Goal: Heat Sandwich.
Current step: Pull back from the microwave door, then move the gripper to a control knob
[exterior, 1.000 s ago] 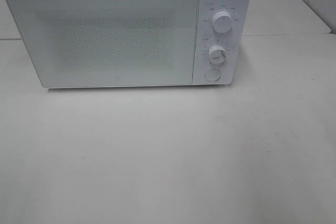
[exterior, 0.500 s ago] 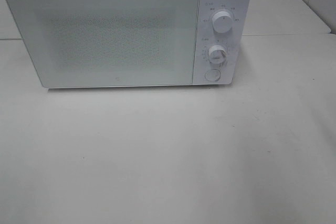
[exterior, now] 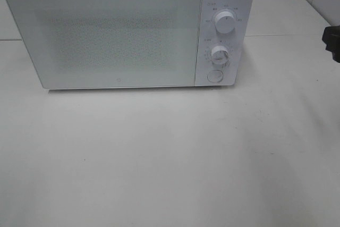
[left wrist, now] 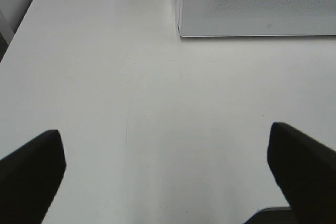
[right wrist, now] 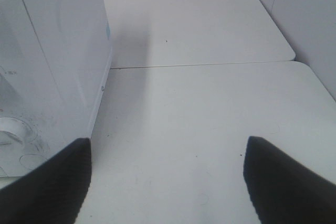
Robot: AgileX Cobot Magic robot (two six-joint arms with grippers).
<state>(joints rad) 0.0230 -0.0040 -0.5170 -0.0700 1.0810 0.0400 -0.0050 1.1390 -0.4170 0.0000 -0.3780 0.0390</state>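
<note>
The sandwich is out of view in every frame. A white microwave (exterior: 106,35) stands at the back of the table with its door shut. My left gripper (left wrist: 168,182) hovers open over bare tabletop in front of the microwave's (left wrist: 257,3) left corner, nothing between its fingers (left wrist: 31,177). My right gripper (right wrist: 165,182) is open and empty too, beside the microwave's (right wrist: 47,66) right side near the dials. In the exterior high view only a dark bit of my right arm (exterior: 333,42) shows at the right edge.
The microwave's control panel carries two dials, upper (exterior: 225,23) and lower (exterior: 219,55), and a round button (exterior: 214,76). The white table (exterior: 170,158) spreads in front. A seam between tabletops (right wrist: 199,65) runs to the right of the microwave.
A dark part of my right arm has come into the exterior high view at its right edge. The microwave has not moved.
</note>
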